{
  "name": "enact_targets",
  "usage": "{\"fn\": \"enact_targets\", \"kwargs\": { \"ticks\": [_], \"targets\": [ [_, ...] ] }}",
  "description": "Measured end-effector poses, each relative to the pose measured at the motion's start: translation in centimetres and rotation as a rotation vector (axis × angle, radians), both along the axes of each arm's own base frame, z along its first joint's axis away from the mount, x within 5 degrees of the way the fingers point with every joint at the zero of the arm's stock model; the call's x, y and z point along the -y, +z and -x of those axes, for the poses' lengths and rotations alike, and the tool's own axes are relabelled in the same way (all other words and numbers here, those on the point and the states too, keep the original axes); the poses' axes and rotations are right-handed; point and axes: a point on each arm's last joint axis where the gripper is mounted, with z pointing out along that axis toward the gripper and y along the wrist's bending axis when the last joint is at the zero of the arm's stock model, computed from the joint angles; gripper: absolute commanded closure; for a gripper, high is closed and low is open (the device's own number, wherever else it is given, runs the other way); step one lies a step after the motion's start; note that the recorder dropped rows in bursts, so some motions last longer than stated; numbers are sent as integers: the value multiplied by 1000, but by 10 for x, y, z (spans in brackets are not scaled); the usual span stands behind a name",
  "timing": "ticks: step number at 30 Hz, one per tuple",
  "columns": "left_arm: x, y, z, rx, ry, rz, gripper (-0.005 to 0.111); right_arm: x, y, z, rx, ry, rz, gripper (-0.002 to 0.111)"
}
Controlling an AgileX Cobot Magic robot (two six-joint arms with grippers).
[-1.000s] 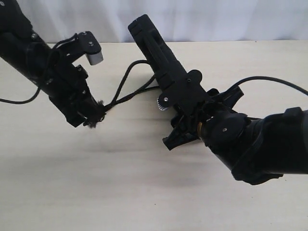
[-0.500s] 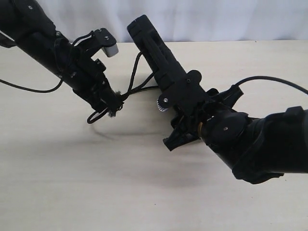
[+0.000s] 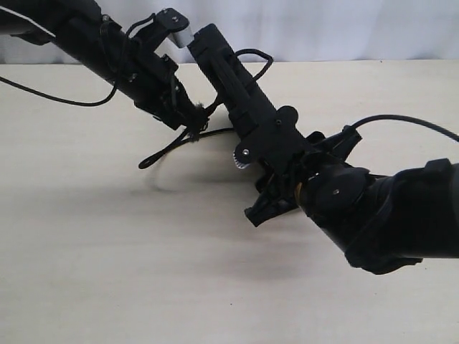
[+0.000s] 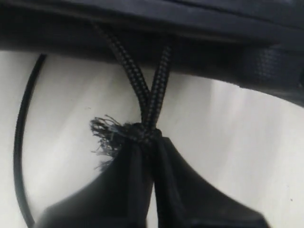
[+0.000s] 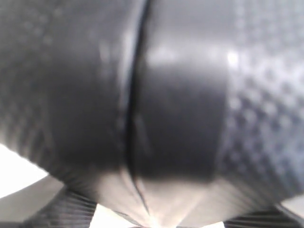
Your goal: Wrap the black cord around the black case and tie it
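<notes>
Right gripper [image 3: 276, 136] is clamping the black case [image 3: 229, 79] by one end, jaws spread wide across it. It is holding the case tilted up off the desk [image 3: 107, 272] near the far edge, probably so the cord can pass underneath. Left gripper [image 3: 188, 120] is pinching the black cord [image 3: 172, 147] at its frayed knot [image 4: 135, 133], jaws nearly together, just beside the case. Two strands are running up onto the case, and a loop is dangling toward the desk.

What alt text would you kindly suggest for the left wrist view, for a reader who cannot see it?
The left end effector pinches the black cord at its frayed knot; two braided strands run from there to the black case, with the pale table behind.
</notes>
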Motion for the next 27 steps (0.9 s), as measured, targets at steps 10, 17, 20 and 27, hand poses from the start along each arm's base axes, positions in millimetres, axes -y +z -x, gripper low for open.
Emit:
{"fn": "enact_targets", "kwargs": {
  "ticks": [10, 17, 20, 27],
  "targets": [
    [0, 1, -4, 30, 23, 13, 107, -8, -8, -2, -61, -28, -86, 21],
    [0, 0, -4, 30, 22, 10, 107, -8, 17, 7, -132, -5, -135, 19],
    [1, 0, -4, 29, 25, 15, 107, -1, 40, 16, -142, -16, -194, 19],
    [0, 0, -4, 33, 26, 11, 107, 11, 108, 44, -64, 92, -428, 19]
  ]
}}
